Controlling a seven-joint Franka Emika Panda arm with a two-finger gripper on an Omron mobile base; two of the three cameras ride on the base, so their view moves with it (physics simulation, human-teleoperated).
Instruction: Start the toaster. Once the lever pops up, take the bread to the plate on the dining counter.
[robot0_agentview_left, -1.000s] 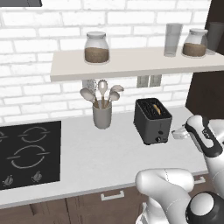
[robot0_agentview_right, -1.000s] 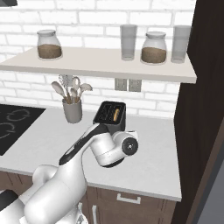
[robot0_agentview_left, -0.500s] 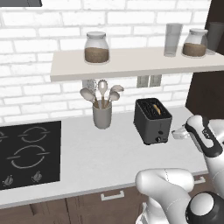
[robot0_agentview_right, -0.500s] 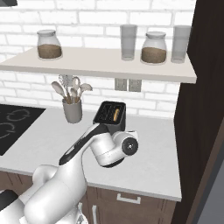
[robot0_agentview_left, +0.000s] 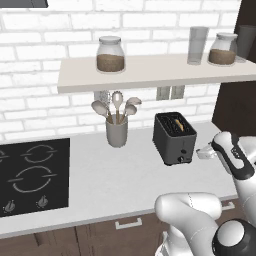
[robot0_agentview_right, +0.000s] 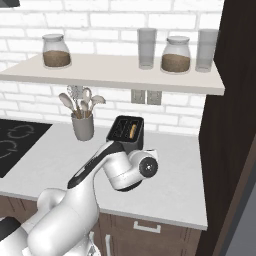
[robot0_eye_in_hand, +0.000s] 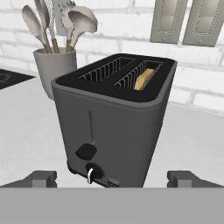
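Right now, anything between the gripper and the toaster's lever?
Nothing visible. The open gripper faces the toaster end-on; the lever and knob sit unobstructed. The utensil holder stands off to one side behind.

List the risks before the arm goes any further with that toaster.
The end effector is open and faces the toaster's narrow end, where the lever sits just above the round knob; a slightly low approach could hit the knob instead. A hard push may slide the freestanding toaster back toward the utensil holder. The bread sits deep in the slot, leaving little to grip later.
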